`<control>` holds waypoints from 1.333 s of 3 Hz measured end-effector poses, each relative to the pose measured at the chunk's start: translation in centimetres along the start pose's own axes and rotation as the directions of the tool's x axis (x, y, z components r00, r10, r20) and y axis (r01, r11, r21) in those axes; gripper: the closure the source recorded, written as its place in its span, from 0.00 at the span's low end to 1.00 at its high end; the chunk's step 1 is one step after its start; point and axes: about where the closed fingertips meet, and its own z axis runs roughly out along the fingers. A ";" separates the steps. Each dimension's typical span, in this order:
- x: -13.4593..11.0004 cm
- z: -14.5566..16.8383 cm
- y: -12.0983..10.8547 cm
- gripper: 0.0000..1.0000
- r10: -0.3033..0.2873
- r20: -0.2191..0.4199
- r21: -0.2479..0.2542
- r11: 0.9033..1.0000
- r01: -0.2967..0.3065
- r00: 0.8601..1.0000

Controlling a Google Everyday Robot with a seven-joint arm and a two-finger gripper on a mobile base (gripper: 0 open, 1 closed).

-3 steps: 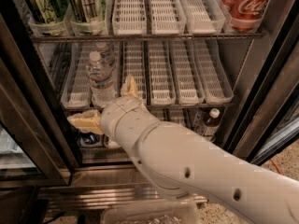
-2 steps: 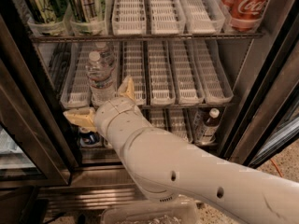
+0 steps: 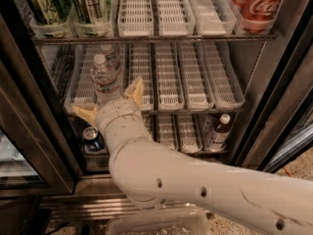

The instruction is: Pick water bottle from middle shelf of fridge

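On the middle shelf (image 3: 195,110) of the fridge (image 3: 29,126), toward its left side, the water bottle (image 3: 104,77) stands upright at the front of a white slotted lane tray, its white cap up and its label band facing out. A second clear bottle (image 3: 112,53) stands just behind it in the same area. The other lane trays (image 3: 193,75) to the right on this shelf hold nothing that shows.

Directly in front of the water bottle sits the hand (image 3: 106,97), at the end of a thick white arm (image 3: 195,185) that reaches in from the lower right. Its two tan fingers are spread wide apart: one finger (image 3: 136,89) points up just to the right of the bottle's base, the other (image 3: 84,114) sticks out low to the left, over the shelf's front edge. The bottle's lower part lies between them, but whether either finger touches it I cannot tell.

Above, the upper shelf carries green cans (image 3: 44,4) at the left and red Coca-Cola cans (image 3: 259,4) at the right. Below, a small dark-liquid bottle (image 3: 220,131) stands at the right and a blue can (image 3: 92,140) at the left, partly hidden by the arm.
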 end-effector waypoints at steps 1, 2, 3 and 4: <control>0.1 1.2 -0.3 0.00 -0.026 0.022 0.047 0.999 0.025 0.999; 0.3 2.3 -0.2 0.00 -0.051 0.035 0.069 0.996 0.048 0.998; 0.6 3.2 0.2 0.00 -0.060 0.044 0.075 0.996 0.057 0.997; 1.5 4.1 0.6 0.13 -0.061 0.054 0.090 0.994 0.056 0.997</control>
